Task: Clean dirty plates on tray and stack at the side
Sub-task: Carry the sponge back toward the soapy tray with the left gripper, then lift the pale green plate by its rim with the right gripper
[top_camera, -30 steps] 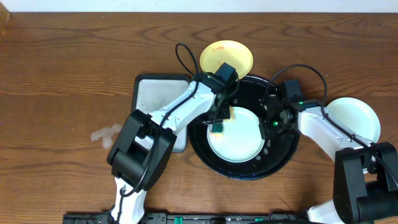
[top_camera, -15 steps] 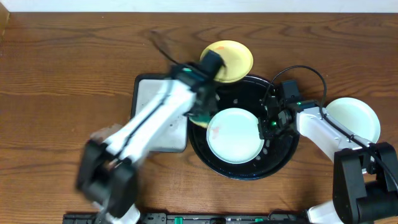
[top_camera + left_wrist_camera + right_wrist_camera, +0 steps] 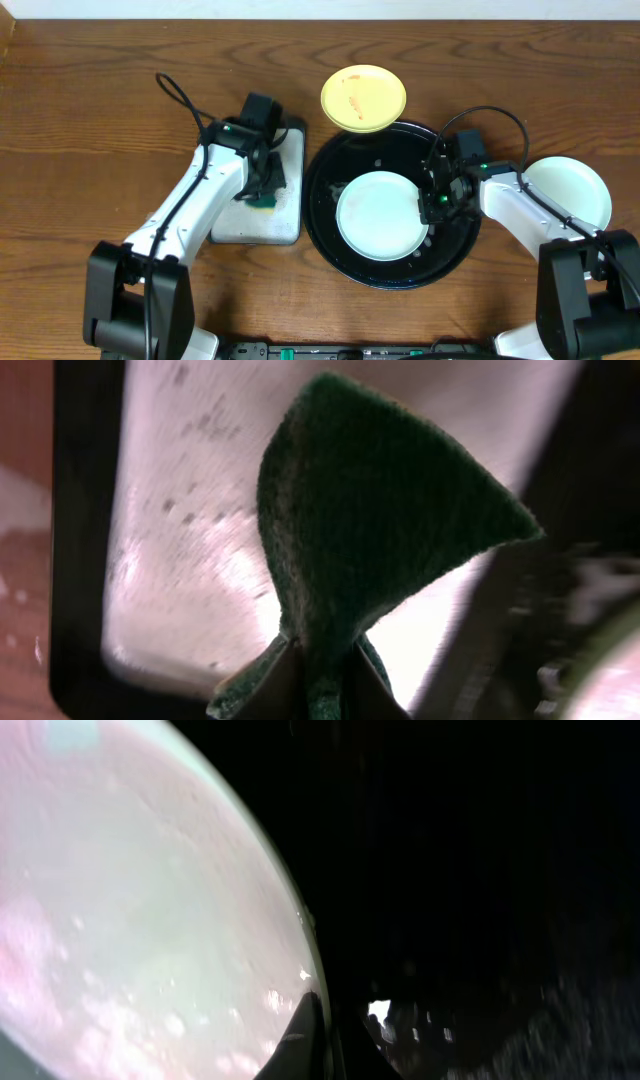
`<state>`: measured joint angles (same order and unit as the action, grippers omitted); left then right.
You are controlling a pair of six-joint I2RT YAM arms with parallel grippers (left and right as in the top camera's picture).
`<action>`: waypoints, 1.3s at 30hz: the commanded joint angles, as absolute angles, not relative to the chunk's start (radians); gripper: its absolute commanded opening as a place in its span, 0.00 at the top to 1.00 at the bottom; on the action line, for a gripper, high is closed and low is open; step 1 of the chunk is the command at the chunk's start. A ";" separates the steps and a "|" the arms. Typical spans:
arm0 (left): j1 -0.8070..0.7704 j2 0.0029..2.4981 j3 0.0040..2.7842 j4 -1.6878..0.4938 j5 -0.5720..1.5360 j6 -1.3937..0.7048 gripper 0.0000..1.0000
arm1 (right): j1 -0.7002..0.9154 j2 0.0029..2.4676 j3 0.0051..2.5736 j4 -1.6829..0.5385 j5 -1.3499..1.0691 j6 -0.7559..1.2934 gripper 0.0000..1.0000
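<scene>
A wash pauses between plates: the left pincer [image 3: 262,192], closed almost fully on a pinched corner of the green sponge [image 3: 370,530], hangs over the grey sponge tray [image 3: 245,225] with the pad drooping towards its wet floor. Across the worktop [image 3: 100,100], the right pincer [image 3: 436,203] is clamped tight at the right-hand rim of the mint plate [image 3: 378,215], which lies flat in the middle of the black tray [image 3: 325,250]. The right wrist view suggests it nips the edge itself, though the frame is too dark to be sure. From above that plate looks wiped, with only a faint pink cast close up. The yellow plate [image 3: 363,98], sitting at the tray's far rim, bears orange smears. A second mint plate [image 3: 567,190] waits on the wood to the right, the likely base of the stack. The step in hand reads as parking or re-wetting the sponge. Done well, the sponge goes down flat inside the grey tray, not draped over its lip, and is released only once it rests there. The right arm would then do best to lift its plate level and clear of the black rim before carrying it to the stack, since a thin edge grip can let a wet plate swing or slip.
</scene>
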<state>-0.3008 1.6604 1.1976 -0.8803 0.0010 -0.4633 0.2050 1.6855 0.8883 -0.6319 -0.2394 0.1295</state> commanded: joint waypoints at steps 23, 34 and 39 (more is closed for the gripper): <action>-0.274 1.301 1.222 -1.030 -0.008 -0.441 0.20 | 0.640 1.186 1.002 -0.756 0.847 -0.007 0.99; -0.274 1.302 1.221 -1.032 -0.008 -0.441 0.19 | 0.873 1.186 1.002 -0.755 1.064 -0.047 0.99; -0.274 1.302 1.221 -1.032 -0.008 -0.442 0.19 | 0.970 1.186 1.002 -0.753 1.192 -0.114 0.99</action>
